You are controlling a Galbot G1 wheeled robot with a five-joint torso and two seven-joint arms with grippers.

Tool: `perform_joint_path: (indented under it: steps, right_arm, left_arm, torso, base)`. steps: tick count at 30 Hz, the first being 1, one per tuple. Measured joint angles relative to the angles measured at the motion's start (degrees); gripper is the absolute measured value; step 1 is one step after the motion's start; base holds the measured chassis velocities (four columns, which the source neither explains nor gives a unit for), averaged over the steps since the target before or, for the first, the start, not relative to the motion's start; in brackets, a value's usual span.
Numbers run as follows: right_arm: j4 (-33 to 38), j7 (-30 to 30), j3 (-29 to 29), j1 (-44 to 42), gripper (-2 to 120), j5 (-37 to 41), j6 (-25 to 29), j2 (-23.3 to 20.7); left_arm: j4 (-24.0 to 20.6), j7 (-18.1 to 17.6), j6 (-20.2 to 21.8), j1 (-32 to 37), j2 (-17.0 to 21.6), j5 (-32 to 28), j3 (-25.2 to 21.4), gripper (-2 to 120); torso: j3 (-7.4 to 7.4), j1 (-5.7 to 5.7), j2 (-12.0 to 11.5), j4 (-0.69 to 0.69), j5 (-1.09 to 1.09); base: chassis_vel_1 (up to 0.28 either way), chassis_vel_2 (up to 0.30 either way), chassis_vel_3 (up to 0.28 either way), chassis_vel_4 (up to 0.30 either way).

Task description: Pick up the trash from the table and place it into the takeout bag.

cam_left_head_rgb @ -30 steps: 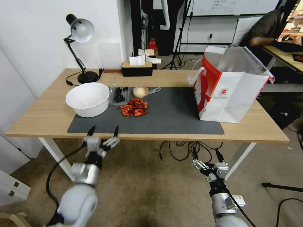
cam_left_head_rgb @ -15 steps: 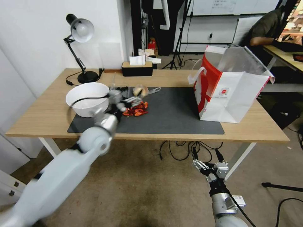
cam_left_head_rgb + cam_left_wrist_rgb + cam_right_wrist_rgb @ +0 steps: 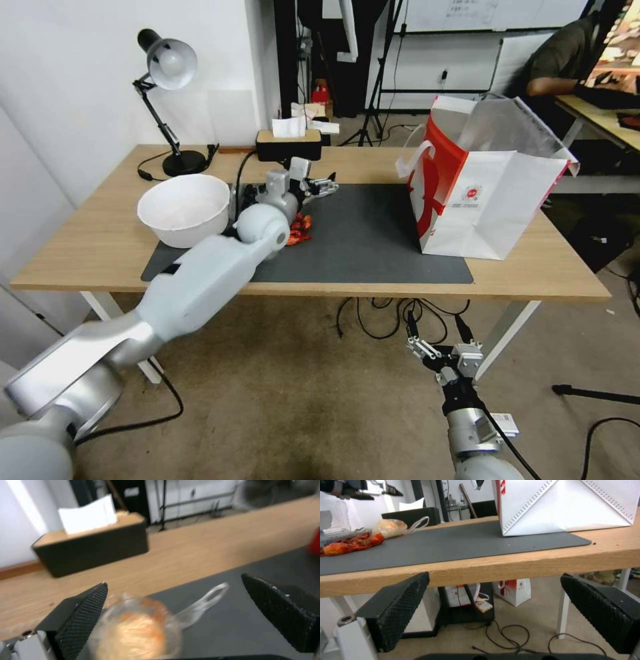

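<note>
**Light-wood table scene: left gripper spread over the wrapped lump**

Long light-wood tabletop on white legs [image 3: 100, 247] with a dark grey rectangular mat [image 3: 373, 240] is the work surface.

Left gripper [image 3: 173, 600]: reached across the mat to its far side, fingers spread wide, gripping nothing. Yellowish lump in clear plastic wrap [image 3: 136, 632] lies on the mat between the two black textured pads [image 3: 83, 620], close to one of them and well apart from the other; contact can't be judged through the blur. Wrap's loose tail [image 3: 203, 605] trails out across the mat.

Just beside it, toward the robot: pile of red-orange scraps [image 3: 350, 543] on the mat, partly hidden behind the left arm in head view. Large deep white bowl [image 3: 185, 208] sits at the mat's left end. Black tissue box with wooden lid [image 3: 90, 542] is on bare wood just beyond the gripper; black desk lamp [image 3: 167, 100] at the far left corner.

Large boxy white paper bag with red side panels [image 3: 487, 193] stands upright and open at the mat's right end, well apart from the lump.

Right gripper [image 3: 433, 333]: parked low, in front of the table edge, fingers wide apart, empty.
</note>
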Motion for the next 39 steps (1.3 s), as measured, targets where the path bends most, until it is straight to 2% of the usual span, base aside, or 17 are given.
perform_joint_path:
  steps: [3,9,21,28,39]
  right_arm:
    - [0.0,0.0,0.0,0.0,100,0.0,0.0,0.0]
    - [0.0,0.0,0.0,0.0,100,0.0,0.0,0.0]
    - [0.0,0.0,0.0,0.0,100,0.0,0.0,0.0]
    - [0.0,0.0,0.0,0.0,100,0.0,0.0,0.0]
    - [0.0,0.0,0.0,0.0,100,0.0,0.0,0.0]
  left_arm:
    - [2.1,-1.3,2.9,-0.8,-1.3,-0.1,0.3,100]
    - [5.0,-3.5,5.0,-1.7,-3.3,-1.4,0.2,100]
    - [11.5,-5.5,6.4,-3.1,-7.2,-2.6,-0.3,100]
    - [12.5,-5.8,6.5,-3.1,-7.4,-2.2,-0.2,100]
    - [12.5,-8.2,8.1,-2.7,-7.7,-2.3,0.6,100]
  torso:
    - [-0.01,0.00,0.0,0.00,0.00]
    - [0.00,-0.01,0.0,0.00,-0.01]
    - [-0.01,0.00,0.0,-0.01,-0.01]
    - [-0.01,-0.01,0.0,-0.01,0.00]
    - [-0.01,-0.01,0.0,-0.01,-0.01]
  base:
    - [0.000,0.000,0.000,0.000]
    - [0.000,0.000,0.000,0.000]
    - [0.000,0.000,0.000,0.000]
    - [0.000,0.000,0.000,0.000]
    - [0.000,0.000,0.000,0.000]
